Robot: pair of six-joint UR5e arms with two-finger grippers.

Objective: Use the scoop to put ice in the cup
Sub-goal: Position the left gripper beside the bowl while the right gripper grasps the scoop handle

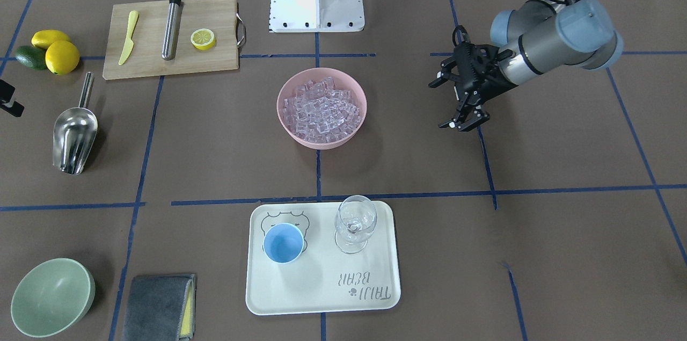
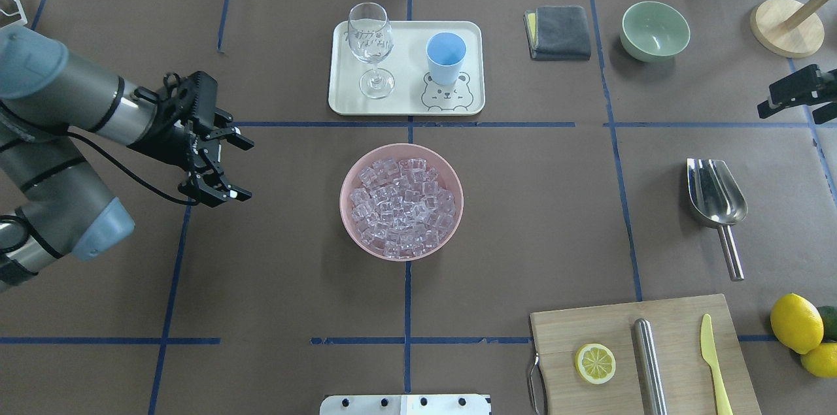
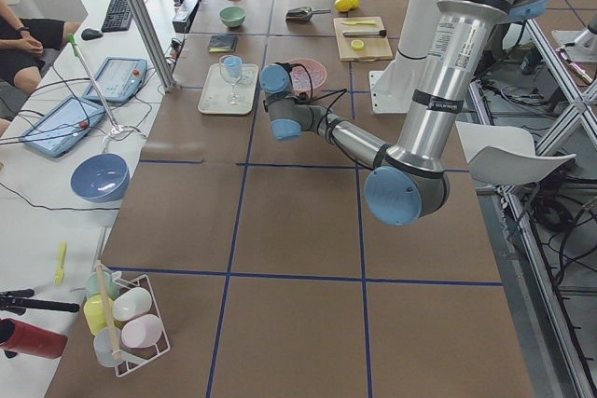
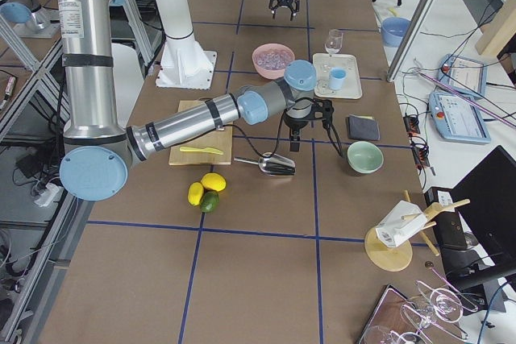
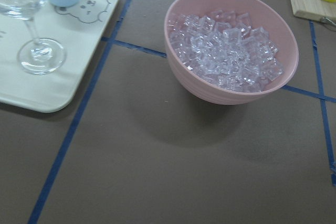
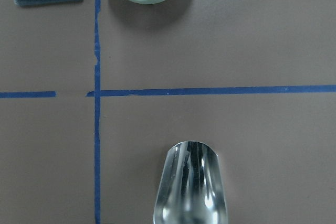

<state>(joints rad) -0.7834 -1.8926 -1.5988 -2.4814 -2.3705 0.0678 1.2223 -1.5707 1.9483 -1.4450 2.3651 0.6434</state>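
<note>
**Clerk:** Ice (image 2: 401,206), small clear glassy cubes, many alike. Location?

**Checker:** Heaped in the round pink plastic bowl (image 2: 346,206) at mid-table. None is elsewhere.

**Clerk:** Small light-blue plastic cup (image 2: 446,57)?

**Checker:** Upright on the cream rectangular tray (image 2: 405,101), beside the clear stemmed glass (image 2: 371,42), on the far side of the bowl from the robot. Nothing shows inside it.

**Clerk:** Shiny stainless-steel scoop (image 2: 715,193)?

**Checker:** Lying on the brown table cover, well to the robot's right of the bowl, handle pointing toward the robot. Nothing touches it.

**Clerk:** Left gripper (image 2: 248,169)?

**Checker:** Fingers spread, nothing between them. It hangs above the table to the left of the bowl, apart from it.

**Clerk:** Right gripper (image 2: 785,96)?

**Checker:** Only partly in view at the table's right edge, near the scoop and above it. Fingers spread.
</note>
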